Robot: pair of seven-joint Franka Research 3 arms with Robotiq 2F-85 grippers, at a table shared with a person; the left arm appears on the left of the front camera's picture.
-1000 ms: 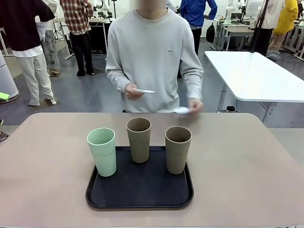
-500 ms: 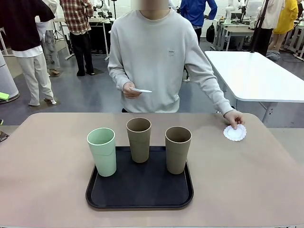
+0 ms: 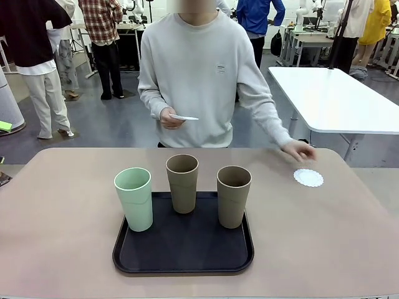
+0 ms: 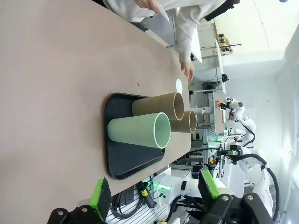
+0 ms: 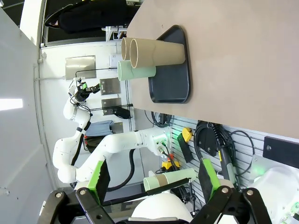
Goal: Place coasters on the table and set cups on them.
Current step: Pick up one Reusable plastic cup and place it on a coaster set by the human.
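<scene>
Three cups stand upright on a black tray (image 3: pixel 187 258): a mint green cup (image 3: pixel 134 199) at the left, a brown cup (image 3: pixel 182 184) at the back middle and a second brown cup (image 3: pixel 234 196) at the right. One white lacy coaster (image 3: pixel 308 178) lies flat on the beige table (image 3: pixel 56 212) at the far right. The person's hand (image 3: pixel 298 151) hovers just behind it, apart from it. Their other hand holds more coasters (image 3: pixel 186 117) at chest height. My left gripper (image 4: pixel 155 193) is open, well back from the mint cup (image 4: pixel 138 129). My right gripper (image 5: pixel 155 179) is open, off the table's edge.
A glossy white table (image 3: pixel 336 99) stands behind at the right. Other people stand farther off in the room. In the left wrist view the coaster (image 4: pixel 178 85) lies beyond the tray (image 4: pixel 121 158). Bare tabletop (image 5: pixel 243 56) surrounds the tray (image 5: pixel 170 84).
The person set a coaster down on the table's far right, then lifted the hand off it and drew it back a little. Cups, tray and both grippers have not moved.
</scene>
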